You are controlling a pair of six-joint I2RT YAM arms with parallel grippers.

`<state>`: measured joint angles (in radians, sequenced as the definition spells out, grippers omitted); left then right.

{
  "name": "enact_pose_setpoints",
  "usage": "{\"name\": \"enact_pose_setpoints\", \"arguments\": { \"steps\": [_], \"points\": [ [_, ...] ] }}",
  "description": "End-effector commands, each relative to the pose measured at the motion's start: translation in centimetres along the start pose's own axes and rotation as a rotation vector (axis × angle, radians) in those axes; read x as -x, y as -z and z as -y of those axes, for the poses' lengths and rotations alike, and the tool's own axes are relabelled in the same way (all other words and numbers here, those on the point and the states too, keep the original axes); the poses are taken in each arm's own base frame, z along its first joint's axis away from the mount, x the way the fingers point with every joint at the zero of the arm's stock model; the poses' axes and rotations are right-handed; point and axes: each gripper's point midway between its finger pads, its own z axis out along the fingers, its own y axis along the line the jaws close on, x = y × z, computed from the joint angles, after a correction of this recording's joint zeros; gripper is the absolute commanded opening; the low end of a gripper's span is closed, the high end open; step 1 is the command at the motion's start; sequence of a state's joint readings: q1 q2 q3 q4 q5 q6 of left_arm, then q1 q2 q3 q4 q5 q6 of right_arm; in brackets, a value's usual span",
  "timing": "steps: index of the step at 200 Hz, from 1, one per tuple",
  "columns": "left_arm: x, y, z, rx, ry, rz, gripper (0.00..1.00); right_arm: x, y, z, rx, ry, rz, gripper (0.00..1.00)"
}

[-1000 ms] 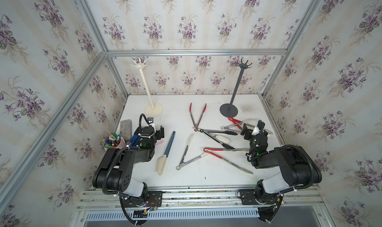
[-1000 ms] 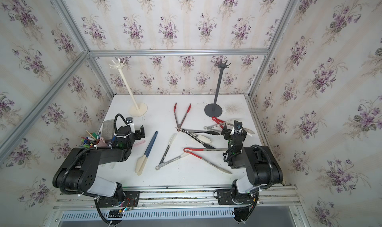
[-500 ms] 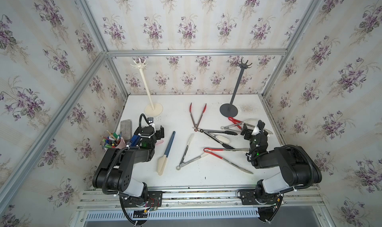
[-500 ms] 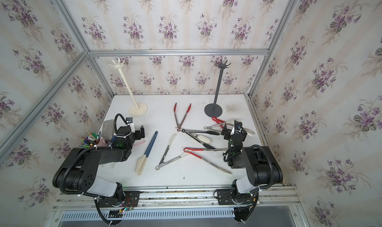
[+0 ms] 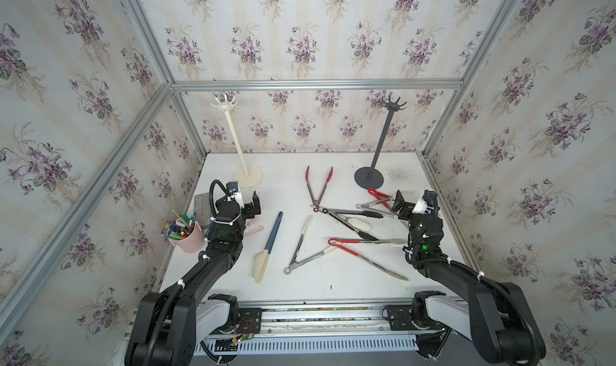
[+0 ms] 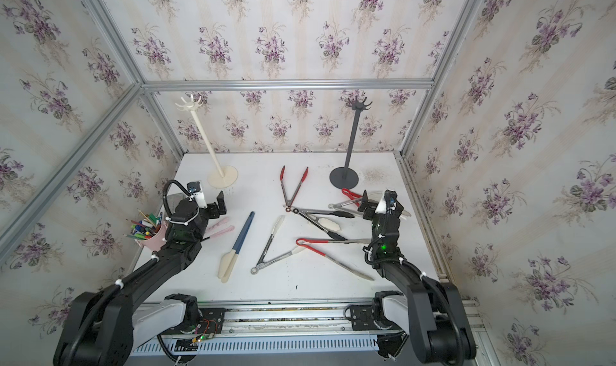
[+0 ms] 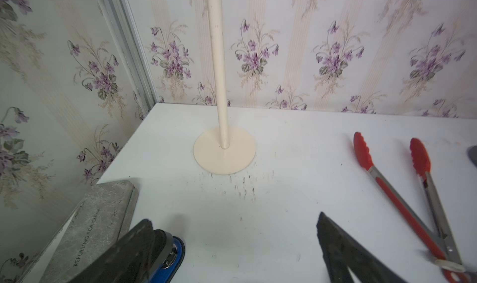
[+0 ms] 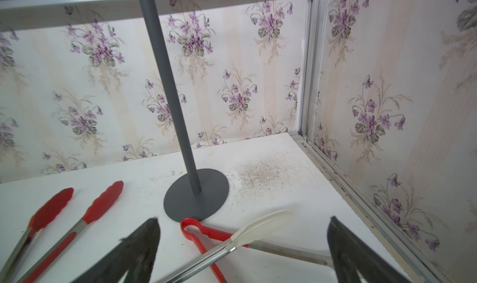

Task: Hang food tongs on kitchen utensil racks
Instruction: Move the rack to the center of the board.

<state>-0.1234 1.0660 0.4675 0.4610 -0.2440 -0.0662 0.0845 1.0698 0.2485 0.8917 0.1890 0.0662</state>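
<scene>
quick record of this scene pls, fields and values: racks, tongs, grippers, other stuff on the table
cream-white rack: upright, back left of table, hooks bare
dark grey rack: upright, back right, hooks bare
tongs: several pairs lying on the table, some crossed, none hung
red-tipped tongs: spread open, between the two rack bases
left gripper: open, empty, facing the cream-white rack's base
right gripper: open, empty, red loop-handled tongs just ahead
other: blue-handled spatula, pink cup of pens, grey book
</scene>
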Motion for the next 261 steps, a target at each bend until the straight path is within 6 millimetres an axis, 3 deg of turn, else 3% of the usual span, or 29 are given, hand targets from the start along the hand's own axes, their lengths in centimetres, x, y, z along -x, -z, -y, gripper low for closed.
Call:
{"name": "enact_pose_setpoints", "arguments": {
  "steps": [1,28,69,90,125,155,209,261],
  "points": [
    [0.1,1.7,0.3,-0.025,0.108,-0.103,0.99,-0.6,1.5,-1.7,0.103,-0.026,-0.098,1.0],
    [2.2,4.3,1.5,-0.087,0.184,-0.164,0.99,2.0,2.9,-2.8,0.163,-0.056,-0.113,1.0],
    [4.7,8.2,3.9,-0.208,0.179,-0.151,0.99,3.7,3.6,-5.1,0.285,-0.066,-0.176,1.0],
    [5.7,9.6,4.9,-0.26,0.158,-0.154,0.99,4.3,3.1,-5.5,0.294,-0.075,-0.178,1.0],
    [6.6,10.8,6.4,-0.332,0.131,-0.144,0.99,5.3,-0.2,-7.5,0.371,-0.059,-0.182,0.95],
    [7.1,11.2,6.7,-0.351,0.12,-0.135,0.99,7.4,-3.5,-9.2,0.428,-0.073,-0.121,0.93],
    [6.9,12.3,7.0,-0.391,0.116,-0.143,0.99,8.4,-8.1,-9.9,0.424,-0.057,-0.072,0.91],
    [7.1,13.4,6.4,-0.391,0.117,-0.116,0.99,8.9,-11.8,-9.3,0.371,-0.02,-0.016,0.84]
  ]
}}
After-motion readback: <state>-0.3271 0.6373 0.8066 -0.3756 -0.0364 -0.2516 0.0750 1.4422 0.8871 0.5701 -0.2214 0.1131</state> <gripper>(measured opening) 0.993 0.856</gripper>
